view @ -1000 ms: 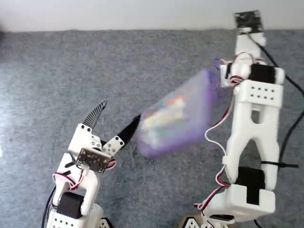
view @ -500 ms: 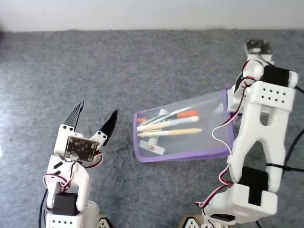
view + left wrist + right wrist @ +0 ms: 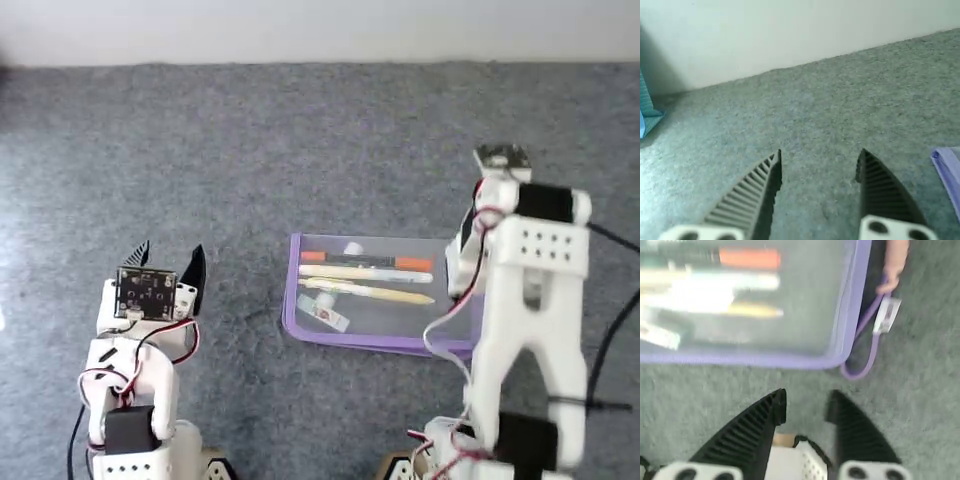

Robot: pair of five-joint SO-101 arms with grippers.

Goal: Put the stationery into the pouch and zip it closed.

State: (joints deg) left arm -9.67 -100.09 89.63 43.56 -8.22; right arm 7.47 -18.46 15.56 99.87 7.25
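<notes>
The clear pouch [image 3: 372, 300] with purple edging lies flat on the grey mat, mid-table. Inside it are an orange-capped marker [image 3: 365, 260], pale yellow pens [image 3: 368, 291] and a small white piece [image 3: 326, 316]. My right gripper [image 3: 807, 399] is open just off the pouch's [image 3: 755, 305] purple edge, with nothing between its fingers. A purple pull loop with a white tag [image 3: 886, 316] hangs at the pouch corner. The right arm [image 3: 525, 250] stands over the pouch's right end. My left gripper [image 3: 170, 264] is open and well left of the pouch. A corner of the pouch [image 3: 947, 167] is in the left wrist view.
A pale wall [image 3: 300, 30] runs along the far edge of the grey mat [image 3: 250, 150]. A blue object [image 3: 647, 107] leans by the wall in the left wrist view. Open mat lies between the left gripper and the pouch.
The pouch went from lifted and tilted at the right gripper to lying flat, and that gripper has let go. The left arm drew back to the left, away from the pouch.
</notes>
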